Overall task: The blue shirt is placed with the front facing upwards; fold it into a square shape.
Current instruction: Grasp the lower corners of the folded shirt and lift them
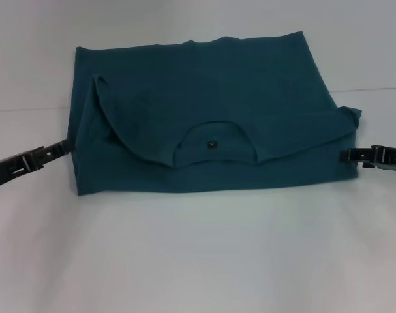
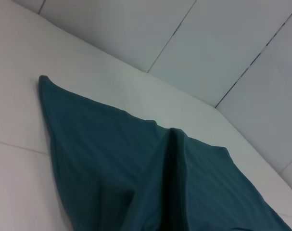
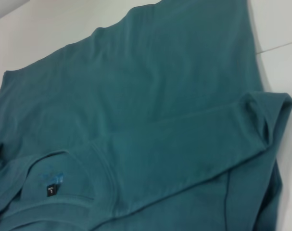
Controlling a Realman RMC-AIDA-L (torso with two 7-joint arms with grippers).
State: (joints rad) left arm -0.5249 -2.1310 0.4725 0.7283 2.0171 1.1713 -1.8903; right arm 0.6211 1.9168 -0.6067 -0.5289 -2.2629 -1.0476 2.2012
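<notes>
The blue shirt [image 1: 204,124] lies half-folded on the desk [image 1: 198,261], long axis running side to side. Left hand [image 1: 62,149] touches its left edge, right hand [image 1: 346,155] its right; both are open, gripping nothing.

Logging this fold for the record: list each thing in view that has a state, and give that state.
blue shirt: partly folded, collar end doubled over toward the robot, lying on the table.
collar: on the top layer, tag showing inside.
left gripper: at the shirt's left edge, low over the table.
right gripper: at the shirt's right edge, beside the folded sleeve corner.
</notes>
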